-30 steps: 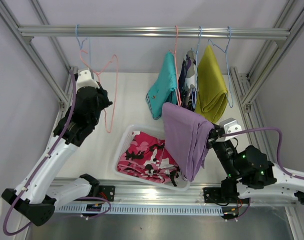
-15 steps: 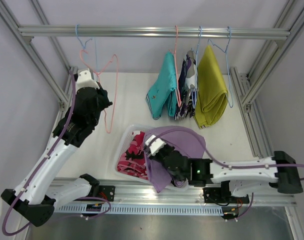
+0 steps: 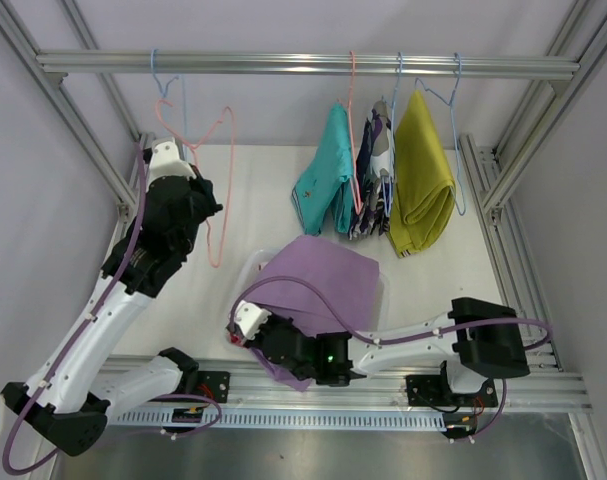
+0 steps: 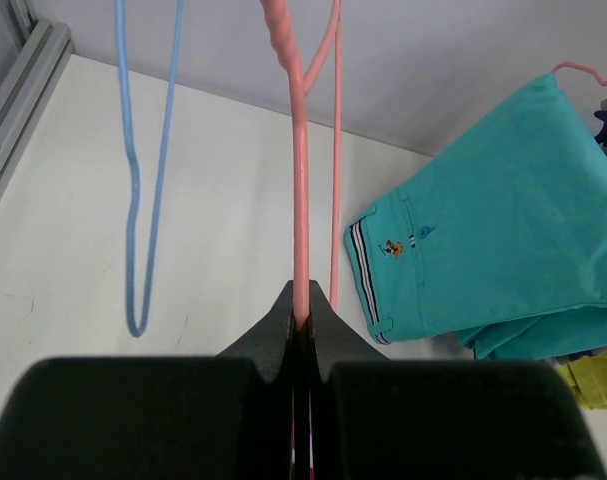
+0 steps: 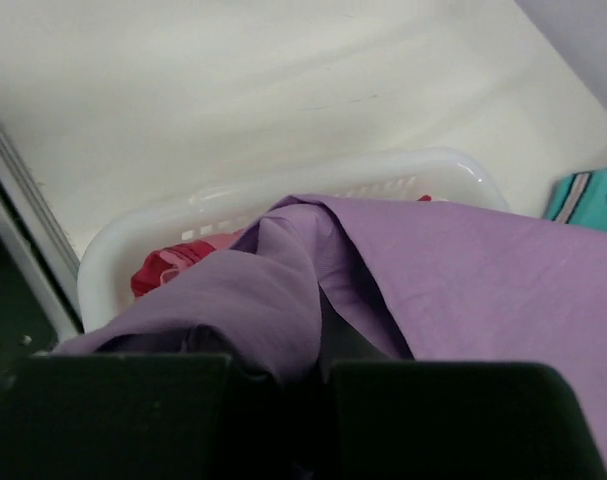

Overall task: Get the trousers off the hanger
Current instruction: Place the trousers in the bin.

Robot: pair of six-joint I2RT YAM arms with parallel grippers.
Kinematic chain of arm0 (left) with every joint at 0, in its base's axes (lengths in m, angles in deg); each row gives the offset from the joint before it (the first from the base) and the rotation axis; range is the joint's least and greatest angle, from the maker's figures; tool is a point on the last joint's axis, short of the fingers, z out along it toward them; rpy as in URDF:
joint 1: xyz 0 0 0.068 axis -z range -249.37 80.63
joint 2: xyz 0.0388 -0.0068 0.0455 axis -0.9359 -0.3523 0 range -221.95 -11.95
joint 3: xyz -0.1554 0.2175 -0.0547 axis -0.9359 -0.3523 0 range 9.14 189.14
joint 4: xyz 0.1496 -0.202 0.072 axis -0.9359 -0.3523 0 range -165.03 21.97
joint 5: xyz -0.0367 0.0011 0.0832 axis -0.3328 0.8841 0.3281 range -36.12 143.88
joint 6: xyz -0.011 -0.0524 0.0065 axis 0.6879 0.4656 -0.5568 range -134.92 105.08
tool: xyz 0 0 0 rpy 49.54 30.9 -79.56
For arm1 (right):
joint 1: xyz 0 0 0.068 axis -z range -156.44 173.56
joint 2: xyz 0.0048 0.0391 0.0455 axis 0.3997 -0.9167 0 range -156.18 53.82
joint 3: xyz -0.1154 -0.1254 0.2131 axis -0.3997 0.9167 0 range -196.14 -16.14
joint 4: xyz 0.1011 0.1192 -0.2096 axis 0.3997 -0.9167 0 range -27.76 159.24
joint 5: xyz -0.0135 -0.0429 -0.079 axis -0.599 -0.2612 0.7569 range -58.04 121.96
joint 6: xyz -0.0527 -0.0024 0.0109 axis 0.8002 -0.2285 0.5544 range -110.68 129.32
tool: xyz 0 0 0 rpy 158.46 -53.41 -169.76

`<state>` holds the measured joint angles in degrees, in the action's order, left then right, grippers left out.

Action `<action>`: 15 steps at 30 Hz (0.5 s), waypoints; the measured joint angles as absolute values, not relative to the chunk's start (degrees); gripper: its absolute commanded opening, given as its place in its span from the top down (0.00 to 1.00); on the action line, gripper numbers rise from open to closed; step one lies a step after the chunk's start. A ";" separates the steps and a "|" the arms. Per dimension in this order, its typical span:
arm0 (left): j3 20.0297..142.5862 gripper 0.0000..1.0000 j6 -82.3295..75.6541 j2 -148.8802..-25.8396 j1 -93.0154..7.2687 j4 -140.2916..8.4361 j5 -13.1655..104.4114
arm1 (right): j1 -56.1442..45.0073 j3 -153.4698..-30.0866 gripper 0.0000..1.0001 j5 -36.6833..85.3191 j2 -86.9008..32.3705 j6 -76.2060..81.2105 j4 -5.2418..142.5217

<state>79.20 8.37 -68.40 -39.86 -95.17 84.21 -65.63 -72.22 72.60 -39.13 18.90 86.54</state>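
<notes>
While the left arm is held up toward 10 o'clock, its left gripper is pressed together on the wire of a pink hanger. The right arm lies low, stretched toward 9 o'clock over the basket, its right gripper pinching the lilac trousers, which drape across the basket. Underneath, the pink-red trousers lie inside. At 1 o'clock the teal trousers, camouflage trousers and mustard trousers hang from the rail.

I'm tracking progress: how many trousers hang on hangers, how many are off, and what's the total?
On hangers: 3 (teal, camouflage, mustard)
Off, at the basket: 2 (lilac, pink-red)
Total: 5
</notes>
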 measured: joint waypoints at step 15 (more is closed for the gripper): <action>79.20 0.99 8.11 -67.81 -39.86 -95.17 84.19 | -68.16 -77.00 0.23 71.16 -40.20 13.72 80.72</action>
<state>79.20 8.11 -67.81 -39.86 -95.17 84.19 -68.16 -77.00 71.16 -40.20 13.72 80.72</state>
